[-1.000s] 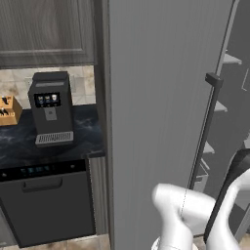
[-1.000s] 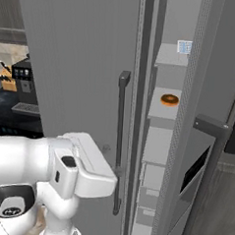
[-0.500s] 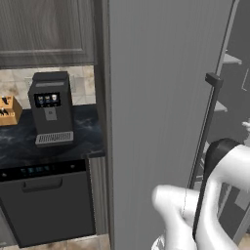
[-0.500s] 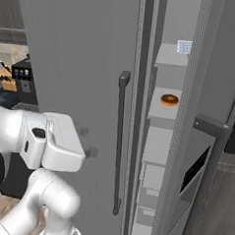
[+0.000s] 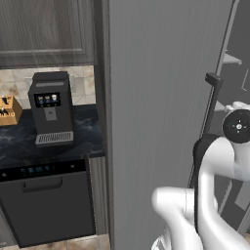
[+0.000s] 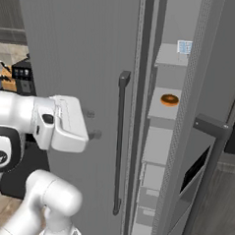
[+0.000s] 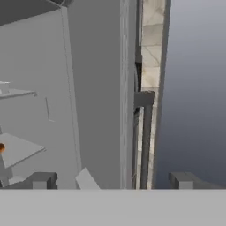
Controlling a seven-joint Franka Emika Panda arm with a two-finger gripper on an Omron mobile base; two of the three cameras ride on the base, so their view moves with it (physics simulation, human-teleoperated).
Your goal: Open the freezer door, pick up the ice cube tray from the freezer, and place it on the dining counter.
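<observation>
My gripper [image 7: 112, 180] in front of fridge, jaws spread wide, holding nothing; square dark fingertips [image 7: 42, 180] frame edge of plain brushed-grey door [image 6: 83, 63].
Freezer door [image 6: 206, 144] swung open at right: brushed grey, long dark bar handle [image 6: 206, 181], recessed dark niche.
Freezer [image 6: 162, 137] interior exposed: thin flat light-grey shelves.
Ice cube tray [image 6: 184, 46]: small pale blue-white grid, on upper shelf.
Ring-shaped brown doughnut [image 6: 169, 99] on shelf below.
Boxy black coffee machine [image 5: 50, 108] on dark veined worktop.
</observation>
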